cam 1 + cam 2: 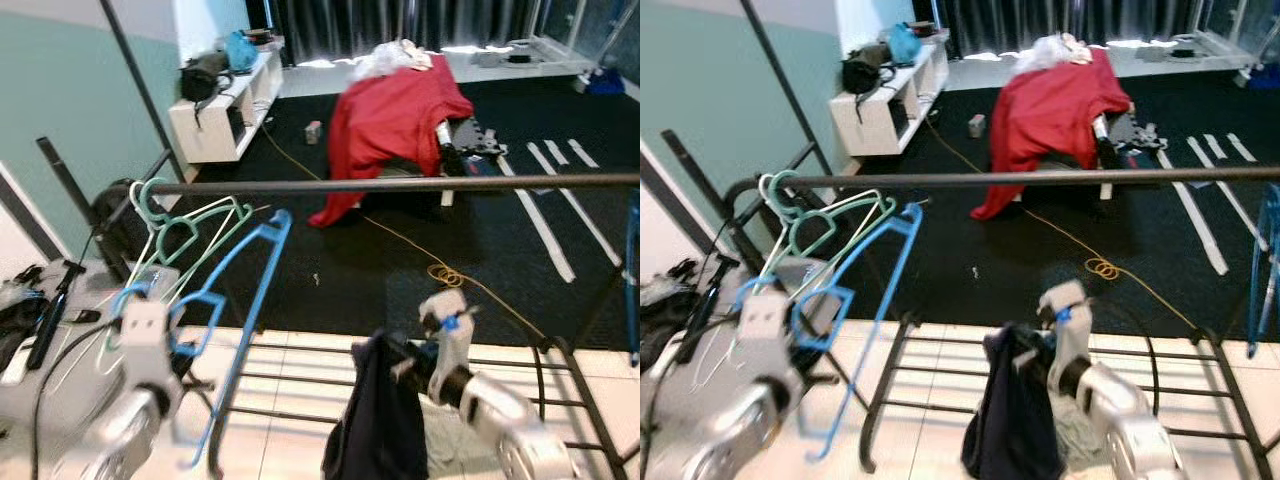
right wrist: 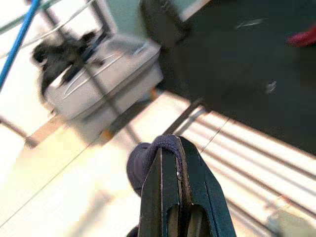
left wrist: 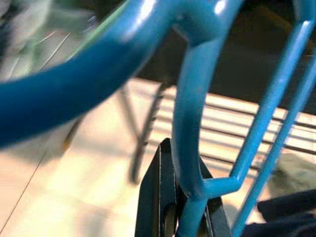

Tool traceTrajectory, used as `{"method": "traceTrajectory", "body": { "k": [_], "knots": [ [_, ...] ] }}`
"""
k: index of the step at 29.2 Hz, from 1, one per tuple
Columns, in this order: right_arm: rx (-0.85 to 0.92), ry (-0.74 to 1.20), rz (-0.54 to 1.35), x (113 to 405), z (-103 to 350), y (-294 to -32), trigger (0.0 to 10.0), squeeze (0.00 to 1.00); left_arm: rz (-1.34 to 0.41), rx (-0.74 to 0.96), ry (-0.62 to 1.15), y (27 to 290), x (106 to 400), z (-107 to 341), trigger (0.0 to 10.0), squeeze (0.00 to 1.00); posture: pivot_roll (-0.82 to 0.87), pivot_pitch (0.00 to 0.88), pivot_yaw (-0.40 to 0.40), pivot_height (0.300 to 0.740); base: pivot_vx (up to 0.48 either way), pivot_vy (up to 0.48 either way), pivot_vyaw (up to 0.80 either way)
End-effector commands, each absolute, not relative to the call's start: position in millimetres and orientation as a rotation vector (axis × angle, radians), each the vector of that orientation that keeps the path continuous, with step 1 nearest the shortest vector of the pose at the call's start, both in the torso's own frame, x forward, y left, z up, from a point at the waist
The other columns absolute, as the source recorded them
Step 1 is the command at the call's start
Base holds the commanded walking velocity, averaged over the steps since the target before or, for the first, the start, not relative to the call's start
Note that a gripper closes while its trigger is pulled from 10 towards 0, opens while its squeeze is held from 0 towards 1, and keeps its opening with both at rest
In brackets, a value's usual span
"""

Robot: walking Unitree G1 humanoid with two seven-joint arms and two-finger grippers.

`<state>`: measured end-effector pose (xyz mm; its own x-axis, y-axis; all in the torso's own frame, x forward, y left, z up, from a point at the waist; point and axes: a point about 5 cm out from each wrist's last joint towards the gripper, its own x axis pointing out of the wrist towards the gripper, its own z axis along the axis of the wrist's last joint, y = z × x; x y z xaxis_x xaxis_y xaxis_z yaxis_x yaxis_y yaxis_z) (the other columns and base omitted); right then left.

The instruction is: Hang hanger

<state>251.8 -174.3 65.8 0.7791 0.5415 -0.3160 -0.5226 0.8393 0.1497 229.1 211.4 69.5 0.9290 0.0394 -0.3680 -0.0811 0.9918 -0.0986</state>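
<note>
Left gripper [image 3: 183,217]: lowest and nearest on the left, 2 black fingers clamped on a bar of the blue hanger.
Blue hanger [image 1: 243,290]: tilted, held up by the left arm, top corner just under the rail, not hooked on it.
Right gripper [image 2: 180,197]: low on the right, fingers pinched together on a fold of the dark garment.
Dark garment [image 1: 380,420]: navy cloth, hanging limp from the right gripper, in front of the lower rack.
Lower rack [image 1: 520,385]: black bars over pale tiles, behind both arms.
Rail [image 1: 400,184]: dark horizontal bar across the scene, above the grippers.
Green hangers [image 1: 180,222]: pale green hangers hooked on the rail's left end, beside the blue hanger.
Orange cable [image 1: 440,270]: coiled on the black carpet beyond the rail.
Red cloth [image 1: 395,125]: draped over furniture, farther back.
White shelf [image 1: 225,110]: far left by the wall, bags on top.
</note>
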Motion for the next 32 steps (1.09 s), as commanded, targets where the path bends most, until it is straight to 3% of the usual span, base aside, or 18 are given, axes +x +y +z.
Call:
{"method": "traceTrajectory", "body": {
  "k": [1,6,15,32],
  "knots": [
    [0.061,0.324,0.609,250,69,-167,10.0,0.00,0.078,-0.097,0.350,210,222,72,10.0,0.00,-0.10,0.000,0.069,0.740,0.000,0.000,0.76],
    [0.095,0.320,0.594,247,68,-167,10.0,0.00,0.056,-0.058,0.274,200,214,69,10.0,0.00,-0.09,0.000,0.067,0.740,0.000,0.000,0.76],
    [0.101,0.309,0.587,247,68,-167,10.0,0.00,0.084,-0.035,0.242,197,217,71,10.0,0.00,-0.09,0.000,0.056,0.740,-0.400,0.000,0.75],
    [0.079,0.305,0.610,247,68,-165,10.0,0.00,0.144,-0.067,0.193,207,235,73,10.0,0.00,-0.09,0.000,0.053,0.740,0.000,0.000,0.75]
  ]
}}
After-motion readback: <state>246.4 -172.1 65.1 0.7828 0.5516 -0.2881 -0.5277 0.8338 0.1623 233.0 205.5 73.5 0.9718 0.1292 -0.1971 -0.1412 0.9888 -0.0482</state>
